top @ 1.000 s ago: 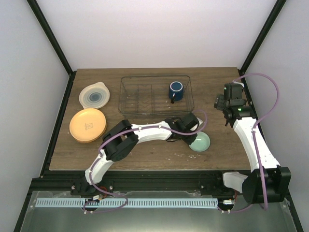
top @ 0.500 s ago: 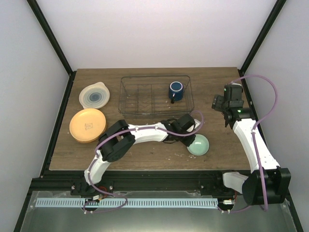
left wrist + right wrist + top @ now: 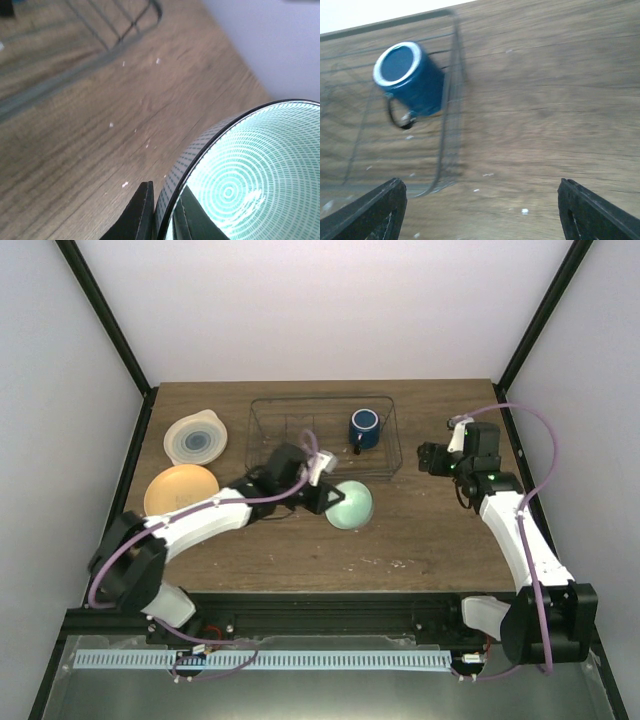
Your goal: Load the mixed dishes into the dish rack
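Since a half-second earlier, my left arm had swung left, carrying the small mint-green bowl (image 3: 350, 506) from the right-centre of the brown wooden table (image 3: 430, 540) to just in front of the rectangular dark wire dish rack (image 3: 300, 430).

From above, the left gripper (image 3: 325, 496) held the bowl tilted, outside the rack's near wall. The dark blue mug (image 3: 365, 428) stood in the rack's right end. A round orange plate (image 3: 175, 490) and a cream plate with blue-grey rings (image 3: 196, 438) lay at the table's left.

On the left wrist camera, the left gripper (image 3: 162, 200) pinched the bowl (image 3: 250, 175) by its rim.

On the right wrist camera, the right gripper (image 3: 479, 185) was spread wide above bare table beside the rack's end wall (image 3: 451, 90), with the mug (image 3: 412, 80) inside.
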Tool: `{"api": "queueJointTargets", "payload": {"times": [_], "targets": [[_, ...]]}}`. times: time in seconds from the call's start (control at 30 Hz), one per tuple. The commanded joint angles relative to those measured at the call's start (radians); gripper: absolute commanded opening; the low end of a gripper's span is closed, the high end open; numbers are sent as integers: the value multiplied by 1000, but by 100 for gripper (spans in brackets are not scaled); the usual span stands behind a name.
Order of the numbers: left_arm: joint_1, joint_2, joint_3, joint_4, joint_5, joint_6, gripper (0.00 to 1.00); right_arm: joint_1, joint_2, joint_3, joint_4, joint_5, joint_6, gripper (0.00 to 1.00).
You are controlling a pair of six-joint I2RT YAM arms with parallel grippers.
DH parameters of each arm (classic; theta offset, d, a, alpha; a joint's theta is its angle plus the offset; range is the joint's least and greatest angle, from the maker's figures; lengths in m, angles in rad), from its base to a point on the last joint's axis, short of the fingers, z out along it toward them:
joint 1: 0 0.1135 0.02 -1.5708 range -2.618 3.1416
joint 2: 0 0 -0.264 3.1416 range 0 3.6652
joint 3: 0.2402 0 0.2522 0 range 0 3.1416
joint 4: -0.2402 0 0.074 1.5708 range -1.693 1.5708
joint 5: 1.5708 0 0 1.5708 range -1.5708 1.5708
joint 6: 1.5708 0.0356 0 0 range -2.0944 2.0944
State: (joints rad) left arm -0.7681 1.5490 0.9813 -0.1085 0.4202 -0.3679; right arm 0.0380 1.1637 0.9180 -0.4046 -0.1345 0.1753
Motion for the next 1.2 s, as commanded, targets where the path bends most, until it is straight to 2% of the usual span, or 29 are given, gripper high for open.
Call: {"api": "queueJointTargets", "payload": {"times": [0.0, 0.17, 0.23, 0.43, 0.57, 0.8, 1.17], "targets": [[101, -154, -76, 167, 220, -69, 0, -10, -62, -69, 168, -350, -33, 84], [217, -230, -165, 343, 376, -173, 0, -9, -114, -190, 383, -679, 50, 84], [242, -234, -200, 469, 436, -239, 0, -9, -127, -247, 494, -793, 111, 84], [250, -176, -273, 821, 523, -430, 0, 18, -158, -381, 753, -954, 245, 84], [250, -119, -306, 1062, 545, -572, 0, 65, -176, -439, 862, -985, 279, 84], [238, -9, -321, 1329, 537, -733, 0, 171, -175, -536, 1168, -1013, 399, 84], [187, 53, -302, 1340, 501, -717, 0, 274, -132, -532, 1289, -996, 421, 84]]}}
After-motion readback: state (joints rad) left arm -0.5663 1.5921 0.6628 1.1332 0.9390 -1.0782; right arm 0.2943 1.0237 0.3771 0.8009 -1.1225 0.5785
